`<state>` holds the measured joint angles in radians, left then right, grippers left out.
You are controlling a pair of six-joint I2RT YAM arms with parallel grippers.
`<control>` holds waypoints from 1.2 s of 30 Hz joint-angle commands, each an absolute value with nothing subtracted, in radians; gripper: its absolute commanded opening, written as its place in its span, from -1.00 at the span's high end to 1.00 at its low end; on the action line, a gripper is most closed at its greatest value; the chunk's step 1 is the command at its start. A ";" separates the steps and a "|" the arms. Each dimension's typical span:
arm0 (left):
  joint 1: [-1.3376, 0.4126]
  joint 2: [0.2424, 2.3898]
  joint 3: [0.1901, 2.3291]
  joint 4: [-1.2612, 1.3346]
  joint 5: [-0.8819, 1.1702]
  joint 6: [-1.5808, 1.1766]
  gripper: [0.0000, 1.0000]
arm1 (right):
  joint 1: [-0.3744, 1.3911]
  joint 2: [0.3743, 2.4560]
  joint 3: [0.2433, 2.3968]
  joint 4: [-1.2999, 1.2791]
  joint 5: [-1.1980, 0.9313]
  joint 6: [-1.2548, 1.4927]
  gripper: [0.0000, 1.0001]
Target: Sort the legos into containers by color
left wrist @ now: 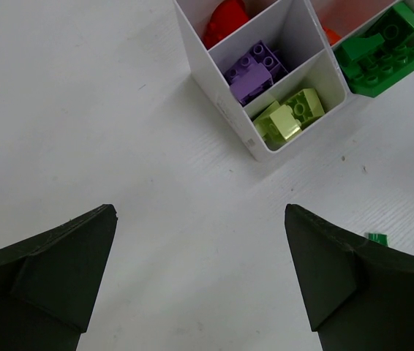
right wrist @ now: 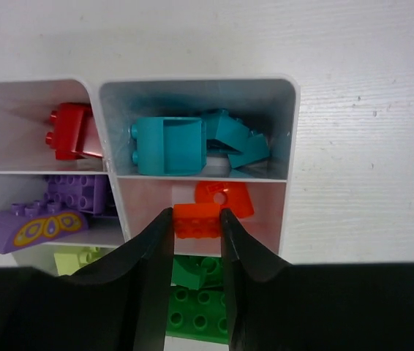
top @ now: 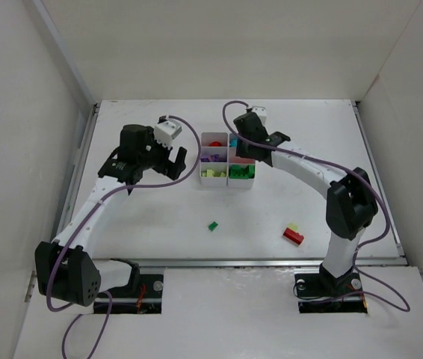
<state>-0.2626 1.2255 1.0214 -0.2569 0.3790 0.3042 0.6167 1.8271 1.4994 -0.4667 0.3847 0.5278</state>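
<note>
Landmark: the white six-compartment tray [top: 228,160] [left wrist: 214,88] [right wrist: 200,84], sitting on the table [top: 152,224] toward its far side. The right gripper [top: 240,143] [right wrist: 196,219] is directly over the tray's right column, at the middle row. Its fingers are closed on an orange brick [right wrist: 197,220], clamped at both sides between the tips. How deep the brick sits within that compartment cannot be told. A second orange piece [right wrist: 224,197] lies in the same compartment, just beyond the held one. The left gripper [top: 168,161] [left wrist: 198,212] is just beside the tray's left wall, over bare table, fingers spread wide and holding nothing. Tray contents by compartment: far row holds a red brick [right wrist: 72,130] on the left and cyan bricks [right wrist: 170,145] on the right. The middle left compartment holds purple bricks [left wrist: 254,66], and a purple curved piece [right wrist: 35,228] with a yellow pattern lies on top. The near row holds yellow-green bricks [left wrist: 287,117] on the left and green bricks [left wrist: 379,55] on the right, the latter piled above the rim. Legos outside the tray, all on its near side toward the arm bases and well apart from it: a small green brick [top: 213,226] roughly in line with the tray's left column, and a red brick [top: 294,236] off to the right with a yellow-green brick [top: 293,226] touching its far edge.
</note>
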 commanded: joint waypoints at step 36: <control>-0.256 1.066 0.858 -0.083 0.181 0.035 -0.98 | 0.440 1.074 0.799 -0.887 0.183 0.837 -1.00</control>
<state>-0.2600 1.1172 0.8959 -0.1276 0.2066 0.0887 0.4351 1.1252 0.8318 -0.8627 0.2008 0.7319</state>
